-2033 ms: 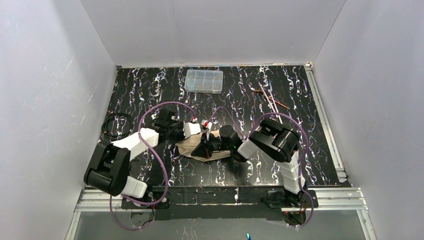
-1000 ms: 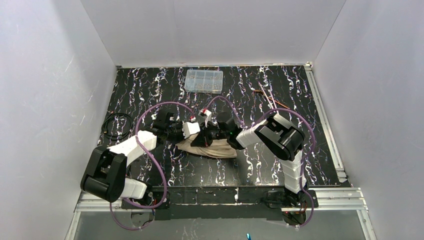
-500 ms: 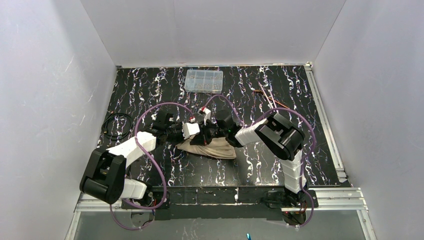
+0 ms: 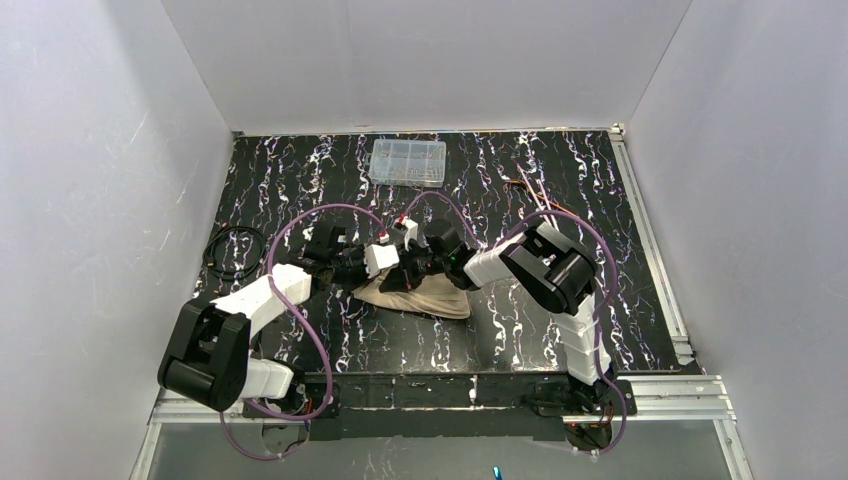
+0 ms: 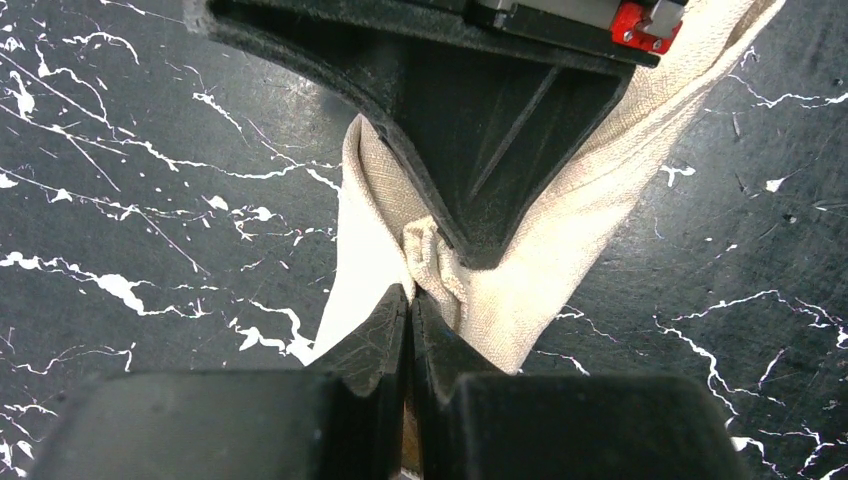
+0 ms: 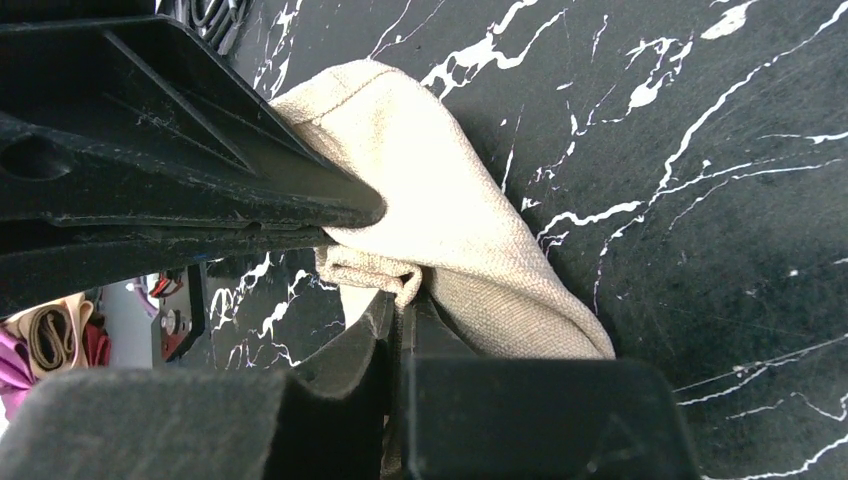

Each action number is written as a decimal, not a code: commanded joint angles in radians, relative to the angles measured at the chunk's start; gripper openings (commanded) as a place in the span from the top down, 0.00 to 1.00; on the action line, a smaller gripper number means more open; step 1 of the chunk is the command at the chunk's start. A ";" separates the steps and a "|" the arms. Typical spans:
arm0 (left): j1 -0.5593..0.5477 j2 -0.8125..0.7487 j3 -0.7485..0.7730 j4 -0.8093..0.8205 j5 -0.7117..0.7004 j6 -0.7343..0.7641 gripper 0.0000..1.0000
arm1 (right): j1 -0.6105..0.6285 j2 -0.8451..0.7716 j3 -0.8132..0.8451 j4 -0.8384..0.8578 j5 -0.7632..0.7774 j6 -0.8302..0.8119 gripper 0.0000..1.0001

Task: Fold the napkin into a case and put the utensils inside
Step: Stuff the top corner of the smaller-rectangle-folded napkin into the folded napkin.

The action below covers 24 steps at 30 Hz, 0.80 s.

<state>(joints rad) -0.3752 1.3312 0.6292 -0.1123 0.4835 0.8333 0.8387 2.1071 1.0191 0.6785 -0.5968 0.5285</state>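
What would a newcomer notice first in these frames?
Both arms meet mid-table, nose to nose: the left tool and the right tool are each pinched shut on a bunched bit of the beige napkin. The copper utensils lie apart from them at the far right. A clear compartment box sits near the table's far edge.

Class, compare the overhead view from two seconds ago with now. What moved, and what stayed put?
The right fingers swung away from the arm bases toward the left fingers, apparently carrying an edge of the soft beige-tan cloth napkin over with them. Both pairs stay shut on the cloth. The left arm barely shifted. The clear plastic compartment box and the thin copper-coloured utensils stayed put.
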 commanded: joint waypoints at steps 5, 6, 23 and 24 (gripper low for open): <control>0.000 -0.031 0.032 -0.023 0.025 -0.036 1.00 | -0.002 0.081 0.020 -0.196 0.034 -0.043 0.99; 0.003 -0.032 0.034 -0.022 0.020 -0.035 1.00 | -0.002 0.085 0.023 -0.210 0.035 -0.048 0.99; 0.022 -0.058 0.077 -0.079 0.049 -0.029 0.96 | -0.002 0.126 0.050 -0.348 0.056 -0.062 0.99; 0.022 -0.061 0.075 -0.081 0.054 -0.028 0.96 | -0.001 0.128 0.054 -0.360 0.060 -0.064 0.99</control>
<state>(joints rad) -0.3565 1.3216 0.6827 -0.1467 0.4843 0.7902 0.8307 2.1372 1.0950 0.5663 -0.6498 0.5255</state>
